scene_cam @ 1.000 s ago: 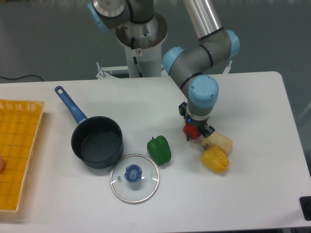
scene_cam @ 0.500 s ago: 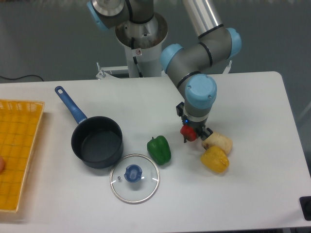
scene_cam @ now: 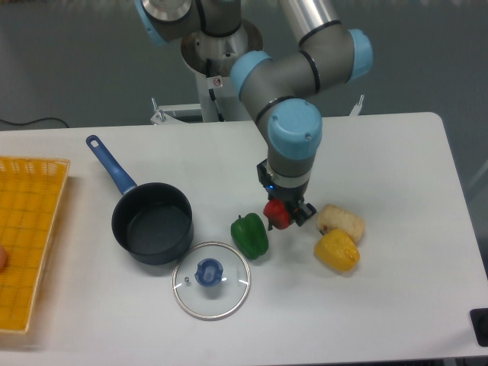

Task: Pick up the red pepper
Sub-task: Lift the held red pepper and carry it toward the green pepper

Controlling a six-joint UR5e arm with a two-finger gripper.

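The red pepper [scene_cam: 277,215] is small and glossy, and my gripper [scene_cam: 284,216] is shut on it, its dark fingers at either side. It hangs well above the white table [scene_cam: 396,305], between the green pepper [scene_cam: 250,235] to its left and the yellow pepper [scene_cam: 337,251] to its lower right. My gripper's dark body sits straight above and hides the pepper's top and stem.
A pale potato-like piece [scene_cam: 341,221] lies beside the yellow pepper. A dark pot [scene_cam: 152,223] with a blue handle stands at the left, its glass lid [scene_cam: 211,279] in front. A yellow basket [scene_cam: 27,236] occupies the far left edge.
My gripper has carried the red pepper leftward, away from the potato-like piece and the yellow pepper, toward the green pepper. Nothing else moved.
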